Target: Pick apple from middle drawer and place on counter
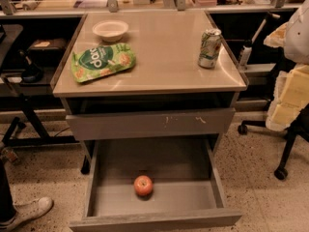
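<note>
A grey cabinet with a glossy tan counter (159, 47) is filling the view. The gripper is partly appearing at the right edge of the view, beside the counter, and it is wide open and holding nothing.

The middle drawer (154, 220) is standing pulled open beneath a shut drawer front (149, 123) that is showing small white scratches. The apple (143, 185) is sitting on the drawer floor, close to the front wall and roughly midway between the two side walls, touching nothing else. On the counter, a white bowl (110, 30) and a green snack bag (103, 62) are lying toward one side, and a soda can (209, 48) is standing upright near the opposite edge, with bare surface between them.

The step in hand is probably the reach for the apple. To do it well, the gripper should be coming down from above, spread wider than the apple and centred over it, while keeping off the front wall just beside it. Closing gently around the widest part should be stopping the round fruit from rolling away. Lifting straight up, clear of the drawer walls, before heading for the bare middle of the counter would be keeping it well apart from the can, which looks easy to tip.
</note>
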Controlling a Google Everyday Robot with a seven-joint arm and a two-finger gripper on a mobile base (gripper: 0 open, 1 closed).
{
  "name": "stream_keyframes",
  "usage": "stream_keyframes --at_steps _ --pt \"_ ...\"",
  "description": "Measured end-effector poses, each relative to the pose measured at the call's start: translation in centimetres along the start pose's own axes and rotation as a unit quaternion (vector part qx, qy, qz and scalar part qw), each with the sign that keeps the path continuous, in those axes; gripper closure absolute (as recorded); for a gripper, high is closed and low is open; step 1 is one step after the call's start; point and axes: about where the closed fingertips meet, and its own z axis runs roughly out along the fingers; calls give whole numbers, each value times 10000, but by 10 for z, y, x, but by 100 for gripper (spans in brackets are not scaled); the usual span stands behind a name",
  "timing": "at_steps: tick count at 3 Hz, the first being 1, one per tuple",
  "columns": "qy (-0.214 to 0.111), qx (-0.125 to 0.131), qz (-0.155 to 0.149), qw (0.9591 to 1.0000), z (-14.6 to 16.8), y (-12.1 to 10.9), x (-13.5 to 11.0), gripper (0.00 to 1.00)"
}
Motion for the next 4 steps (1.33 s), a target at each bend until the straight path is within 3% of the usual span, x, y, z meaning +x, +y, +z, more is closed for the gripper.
stream_keyframes --at_steps 2,3,4 --pt "21 -56 -11 10000 17 11 0 0" --pt "-6 -370 76 9993 68 37 -3 0" --pt "34 -887 178 9959 129 73 0 0"
